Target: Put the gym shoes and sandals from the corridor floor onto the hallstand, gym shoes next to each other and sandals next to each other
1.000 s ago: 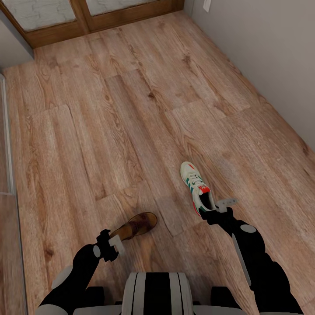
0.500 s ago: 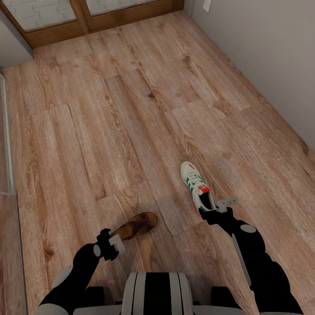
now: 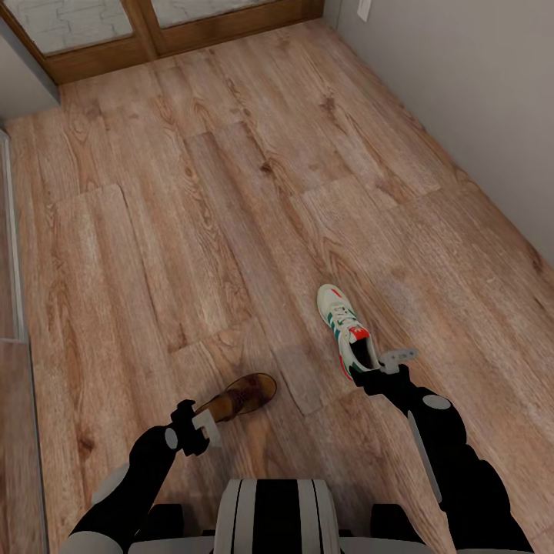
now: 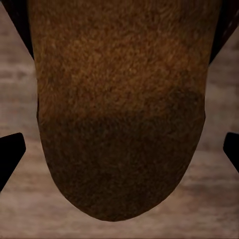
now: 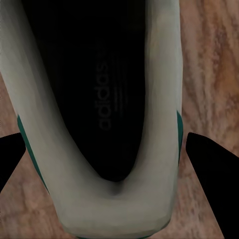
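1. Almost nothing has moved since a second ago: only the left gripper has shifted a touch, while sandal, sneaker and right gripper sit as before.
2. "adidas" reads on the sneaker's dark insole.
3. Left fingers are spread wide, one on each side of the sandal's end; whether they touch it is unclear.
4. Right fingers flank the sneaker's heel, open.
5. Both shoes lie on the floor.
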Robot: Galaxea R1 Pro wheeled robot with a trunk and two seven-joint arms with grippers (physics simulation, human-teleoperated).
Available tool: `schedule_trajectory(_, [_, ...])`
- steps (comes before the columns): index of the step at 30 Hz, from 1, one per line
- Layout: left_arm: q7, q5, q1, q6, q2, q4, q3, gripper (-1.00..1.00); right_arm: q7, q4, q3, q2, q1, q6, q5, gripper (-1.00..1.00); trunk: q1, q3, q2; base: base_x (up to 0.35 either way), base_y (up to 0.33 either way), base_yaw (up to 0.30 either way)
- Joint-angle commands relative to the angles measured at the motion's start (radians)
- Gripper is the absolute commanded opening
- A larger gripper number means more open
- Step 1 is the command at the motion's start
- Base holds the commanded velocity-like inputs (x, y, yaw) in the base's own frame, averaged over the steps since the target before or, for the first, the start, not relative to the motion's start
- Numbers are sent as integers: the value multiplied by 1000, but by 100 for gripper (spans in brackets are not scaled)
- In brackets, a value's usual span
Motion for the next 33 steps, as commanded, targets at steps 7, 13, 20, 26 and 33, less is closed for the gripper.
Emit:
schedule_trajectory(7, [-5,-6,-2,5,-5,-9,-3,100,9,-1,0,0,0,4,10,-100,0,-1,0,0,0,0])
schedule_trajectory(13, [-5,-6,-3,25,-11,-24,-4,100,9,-1,0,0,0,4,10,-100,0,-1,0,0,0,0])
schedule_trajectory(20, [-5,-5,-3,47,-14,-27,-6,100,9,-1,-1,0,0,4,10,-100,0,-1,0,0,0,0])
schedule_trajectory(26, [-5,-6,-3,52,-17,-28,-8,100,9,-1,-2,0,0,4,10,-100,0,-1,0,0,0,0])
schedule_trajectory(33, [-5,-6,-3,55,-20,-24,-10,100,9,-1,-2,0,0,4,9,-100,0,-1,0,0,0,0])
